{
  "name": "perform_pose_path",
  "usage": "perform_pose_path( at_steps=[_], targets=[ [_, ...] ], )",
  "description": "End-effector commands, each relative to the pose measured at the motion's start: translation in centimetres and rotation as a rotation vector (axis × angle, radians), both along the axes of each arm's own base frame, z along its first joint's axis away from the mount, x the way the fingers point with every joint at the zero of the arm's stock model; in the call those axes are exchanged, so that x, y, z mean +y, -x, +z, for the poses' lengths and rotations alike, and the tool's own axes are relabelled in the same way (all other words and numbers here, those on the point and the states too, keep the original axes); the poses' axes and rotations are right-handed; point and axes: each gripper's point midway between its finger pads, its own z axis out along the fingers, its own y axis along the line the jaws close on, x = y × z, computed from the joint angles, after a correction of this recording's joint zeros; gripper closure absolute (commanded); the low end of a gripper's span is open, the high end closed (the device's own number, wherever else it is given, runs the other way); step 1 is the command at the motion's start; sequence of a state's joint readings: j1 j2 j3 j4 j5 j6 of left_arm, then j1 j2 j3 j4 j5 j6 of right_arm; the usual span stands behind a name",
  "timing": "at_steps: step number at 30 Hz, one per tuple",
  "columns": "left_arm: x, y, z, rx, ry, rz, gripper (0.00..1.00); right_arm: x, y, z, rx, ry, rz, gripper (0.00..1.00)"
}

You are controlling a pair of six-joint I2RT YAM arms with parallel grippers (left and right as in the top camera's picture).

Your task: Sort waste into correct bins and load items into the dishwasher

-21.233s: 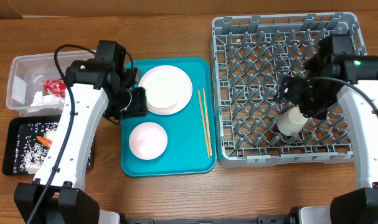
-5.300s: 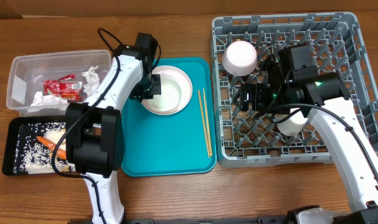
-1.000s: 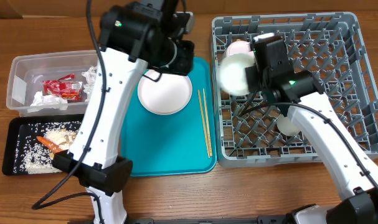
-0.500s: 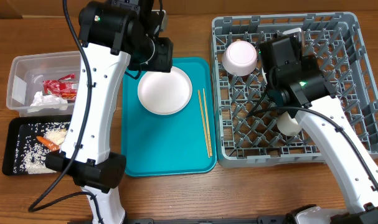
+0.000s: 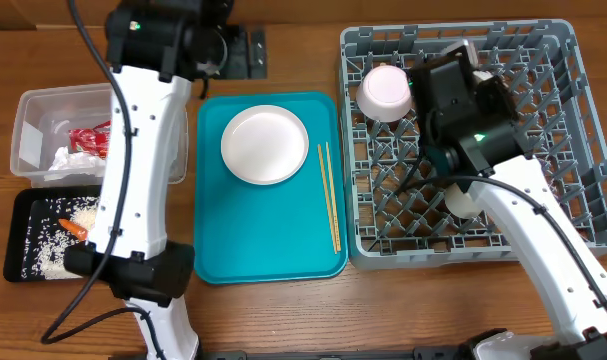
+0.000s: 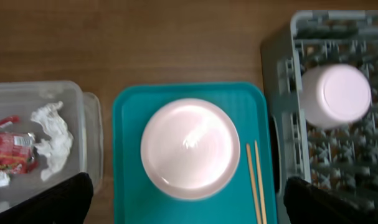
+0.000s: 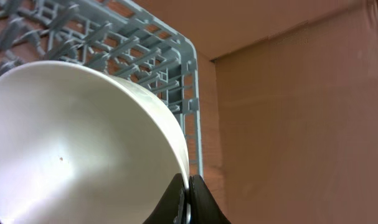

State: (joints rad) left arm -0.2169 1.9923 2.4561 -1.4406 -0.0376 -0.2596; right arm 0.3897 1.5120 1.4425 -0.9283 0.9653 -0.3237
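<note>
Looking down from overhead, the right end effector (image 5: 415,90) sits at the rim of a round white bowl (image 5: 385,90) over the far middle part of the large grey plastic pegged dish rack (image 5: 543,60). A small white cup (image 5: 463,205) lies half hidden under that arm. The left end effector (image 5: 245,52) hangs high beyond the teal plastic tray (image 5: 223,240), where the round white plate (image 5: 265,146) and the thin wooden chopsticks (image 5: 329,195) lie apart. The left wrist camera shows its fingers (image 6: 64,199) spread wide with nothing between them. The plate is straight below, and the clear plastic tub (image 6: 92,124) beside the tray holds crumpled white tissues (image 6: 51,134). The right wrist camera shows the fingers clenched on the bowl's thin rim, with the bowl tipped on edge over the rack. I'd judge this to be the bowl's placement. It should settle between the pegs before the fingers release, and the arm should then draw away along the rim, so the inner finger does not hook the bowl and pull it out.
</note>
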Motion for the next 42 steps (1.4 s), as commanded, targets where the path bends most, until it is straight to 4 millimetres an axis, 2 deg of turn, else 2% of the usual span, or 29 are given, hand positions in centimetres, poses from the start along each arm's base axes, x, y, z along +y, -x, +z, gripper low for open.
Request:
perform_pose_path(
  at_steps=[1, 4, 7, 11, 15, 24, 32, 42],
  targets=[
    [2.9, -0.6, 2.0, -0.069, 0.001, 0.078, 0.00, 1.4, 0.0, 0.9, 0.030, 0.055, 0.078, 0.96],
    [4.6, -0.7, 2.0, -0.068, -0.001, 0.114, 0.00, 1.8, 0.2, 0.7, 0.042, 0.062, 0.092, 0.96],
    [5.2, -0.8, 2.0, -0.068, -0.001, 0.129, 0.00, 1.5, 0.4, 0.6, 0.049, 0.099, 0.074, 0.96],
    [5.3, -0.8, 2.0, -0.068, -0.001, 0.130, 0.00, 0.9, 0.2, 0.4, 0.090, 0.192, 0.058, 0.96],
    [5.2, -0.8, 2.0, -0.068, -0.001, 0.127, 0.00, 1.2, -0.1, -0.7, 0.140, 0.221, 0.075, 0.96],
    [5.1, -0.8, 2.0, -0.068, -0.001, 0.126, 0.00, 4.8, -0.1, -3.9, 0.250, 0.291, 0.172, 0.96],
    [5.1, -0.8, 2.0, -0.068, -0.001, 0.126, 0.00, 4.8, -0.6, -6.0, 0.318, 0.413, 0.143, 0.96],
    [5.1, -0.8, 2.0, -0.068, -0.001, 0.126, 0.00, 5.0, -0.7, -7.8, 0.376, 0.425, 0.156, 0.96]
  ],
)
